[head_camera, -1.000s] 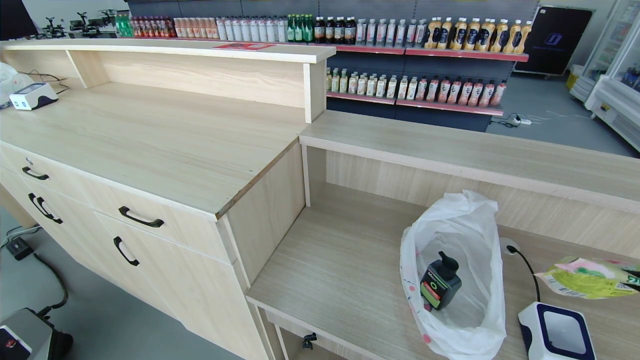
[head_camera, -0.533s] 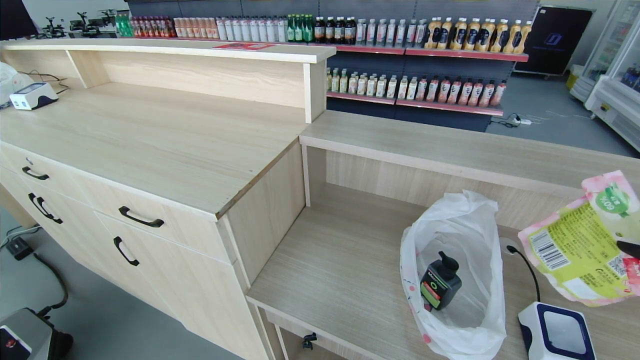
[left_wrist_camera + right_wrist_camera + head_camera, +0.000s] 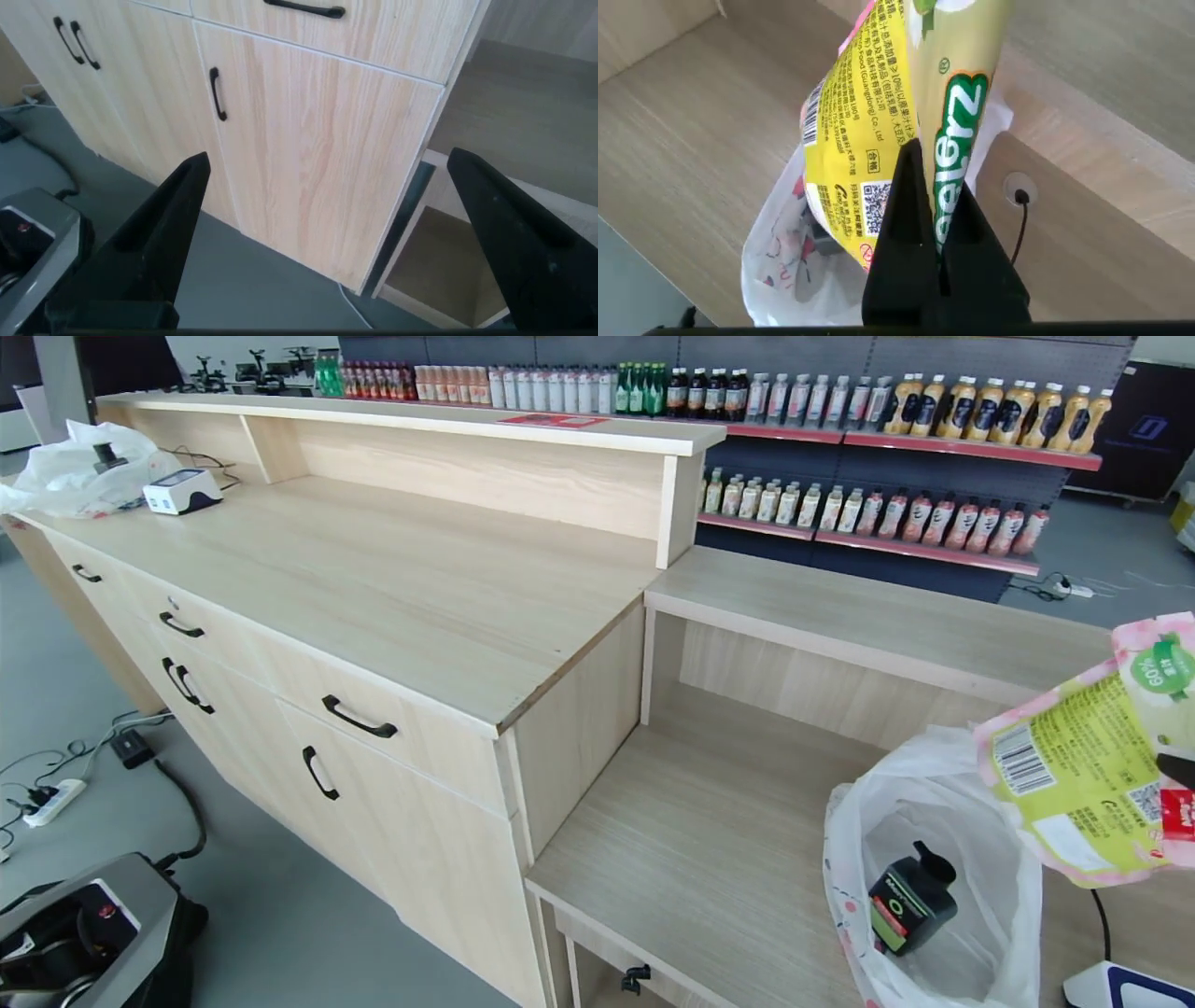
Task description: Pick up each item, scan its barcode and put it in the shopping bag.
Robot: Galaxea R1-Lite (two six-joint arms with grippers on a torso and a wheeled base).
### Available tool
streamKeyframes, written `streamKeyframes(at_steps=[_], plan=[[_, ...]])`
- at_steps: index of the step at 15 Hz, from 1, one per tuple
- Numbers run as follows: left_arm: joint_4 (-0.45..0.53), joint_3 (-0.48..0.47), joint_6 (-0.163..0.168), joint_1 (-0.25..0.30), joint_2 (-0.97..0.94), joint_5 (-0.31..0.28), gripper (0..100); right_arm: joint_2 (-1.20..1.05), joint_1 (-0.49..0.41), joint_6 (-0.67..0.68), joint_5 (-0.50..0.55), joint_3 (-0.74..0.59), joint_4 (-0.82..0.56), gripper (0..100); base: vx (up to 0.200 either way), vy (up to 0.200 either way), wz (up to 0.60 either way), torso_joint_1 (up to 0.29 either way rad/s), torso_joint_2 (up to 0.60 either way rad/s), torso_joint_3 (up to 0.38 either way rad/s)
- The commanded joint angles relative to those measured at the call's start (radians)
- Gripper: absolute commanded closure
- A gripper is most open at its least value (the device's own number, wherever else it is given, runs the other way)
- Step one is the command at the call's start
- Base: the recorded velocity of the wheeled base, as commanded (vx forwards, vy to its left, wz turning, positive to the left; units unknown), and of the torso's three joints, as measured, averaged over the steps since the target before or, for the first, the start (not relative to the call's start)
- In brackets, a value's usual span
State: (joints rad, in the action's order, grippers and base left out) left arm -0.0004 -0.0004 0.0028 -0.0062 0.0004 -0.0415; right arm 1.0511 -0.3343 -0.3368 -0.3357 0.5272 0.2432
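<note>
Cut by the view's edge: yellow-green and pink plastic snack pouch [image 3: 1074,775], at two o'clock of the white plastic shopping bag [image 3: 934,803]; white-and-navy barcode scanner [image 3: 1120,989], at four o'clock.

yellow-pink pouch [image 3: 1083,775], barcode outward, aloft over white shopping bag [image 3: 896,793], black pump bottle [image 3: 910,903] inside

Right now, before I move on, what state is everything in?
Yellow-green, pink-edged plastic pouch: held in the air, barcode showing.
Right gripper: shut on the pouch.
White plastic shopping bag: open, on lower counter.
Black pump bottle: inside bag, tilted.
Left gripper: open, empty.
Light wooden cabinet door: shut.
</note>
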Motion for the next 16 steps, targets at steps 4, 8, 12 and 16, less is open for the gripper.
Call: streamKeyframes(at_steps=[4,8,12,16], plan=[[0.000,0.000,0.000,0.000,0.001,0.000,0,0.181,0.021,0.007,0.009,-0.036,0.059,100,0.000,0.000,0.00,0.000,0.00,0.000],[0.000,0.000,0.000,0.000,0.001,0.000,0,0.234,0.012,0.007,0.009,-0.075,0.093,100,0.000,0.000,0.00,0.000,0.00,0.000],[0.000,0.000,0.000,0.000,0.001,-0.001,0,0.293,-0.028,0.007,0.009,-0.078,0.094,100,0.000,0.000,0.00,0.000,0.00,0.000],[0.000,0.000,0.000,0.000,0.001,0.000,0,0.356,-0.031,0.007,0.007,-0.075,0.136,100,0.000,0.000,0.00,0.000,0.00,0.000]])
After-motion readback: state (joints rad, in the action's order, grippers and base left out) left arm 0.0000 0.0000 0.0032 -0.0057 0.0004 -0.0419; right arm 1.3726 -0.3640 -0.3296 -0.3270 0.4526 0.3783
